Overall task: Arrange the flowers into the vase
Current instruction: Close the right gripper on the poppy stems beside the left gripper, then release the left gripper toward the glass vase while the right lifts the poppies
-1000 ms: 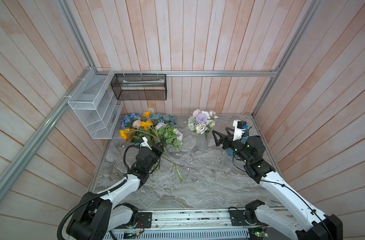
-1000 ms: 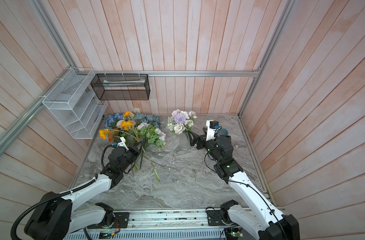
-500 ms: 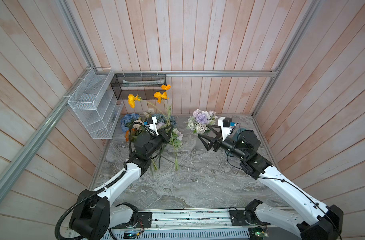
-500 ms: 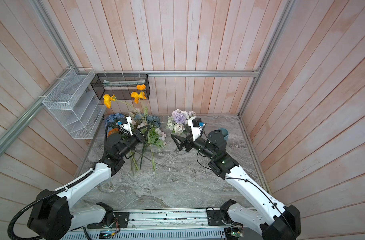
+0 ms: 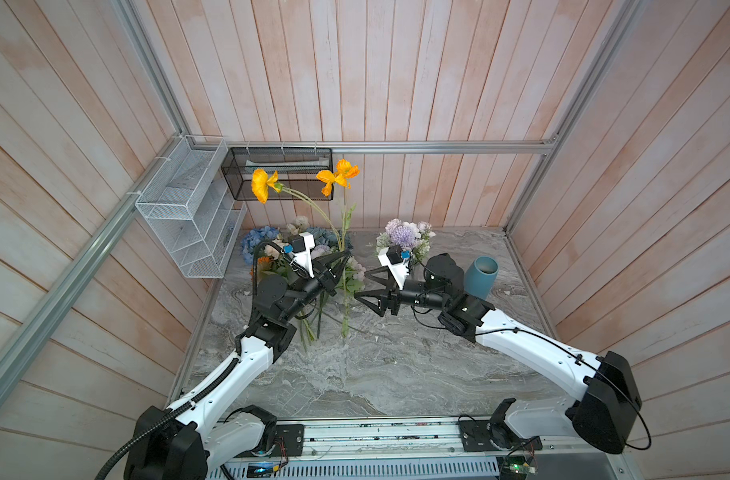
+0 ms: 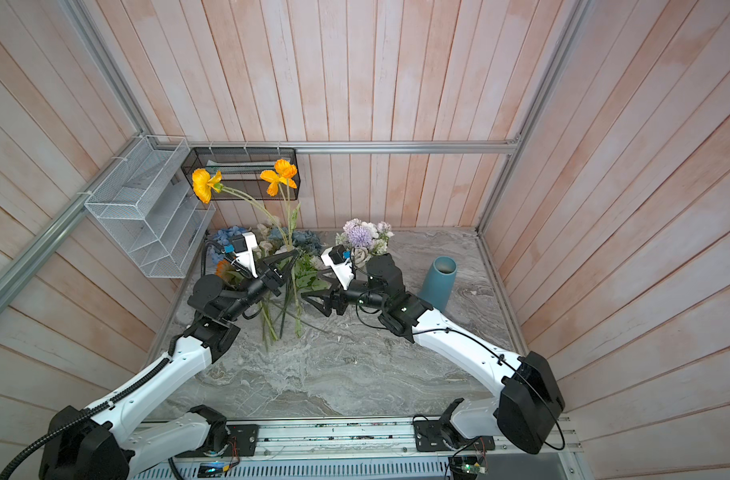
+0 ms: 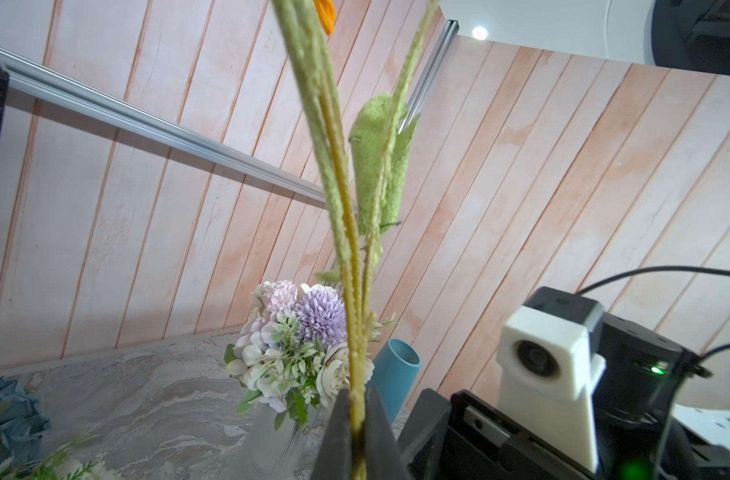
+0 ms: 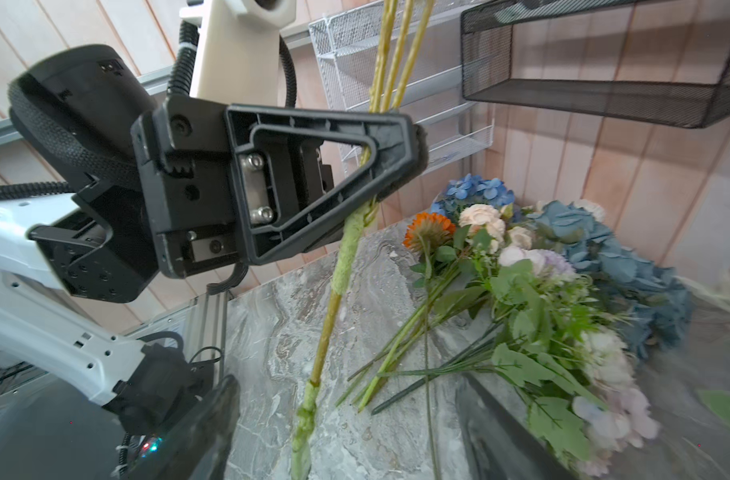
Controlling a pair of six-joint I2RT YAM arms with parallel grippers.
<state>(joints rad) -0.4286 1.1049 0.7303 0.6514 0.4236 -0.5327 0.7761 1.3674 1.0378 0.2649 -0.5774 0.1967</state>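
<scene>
Mid-handover, seemingly: left gripper is pinching the poppy stem upright; spread right gripper at three o'clock must clamp below.

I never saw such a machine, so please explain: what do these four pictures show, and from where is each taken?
This is a robot with two arms reaching over a marble table. Each arm ends in a gripper, a two-fingered clamp. Two pictures come from one camera overhead; two come from small cameras on the wrists. The left gripper is shut on the stem of the orange poppies, holding them upright. The right gripper is open near the lower stem. On the table are a heap of flowers, a standing lilac bunch and an empty blue vase.
</scene>
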